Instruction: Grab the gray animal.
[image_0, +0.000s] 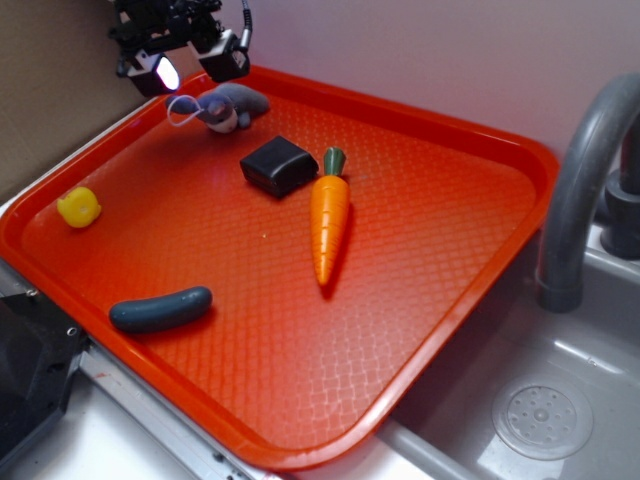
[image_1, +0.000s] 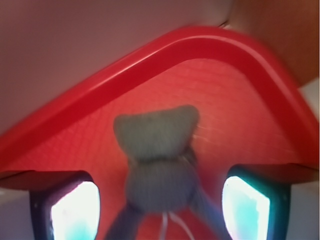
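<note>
Gripper (image_0: 192, 62) hangs spread above the gray animal (image_0: 228, 106) at the red tray's (image_0: 450, 290) far-left corner; black block (image_0: 278, 165) just nearer.

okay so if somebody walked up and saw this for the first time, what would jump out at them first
Most likely the big orange-red tray filling the counter beside the sink, with a bright orange carrot lying near its middle next to a black block. Next would be the gripper hanging open above the tray's far corner, right over the gray animal, which the wrist view shows between its lit fingers.
</note>
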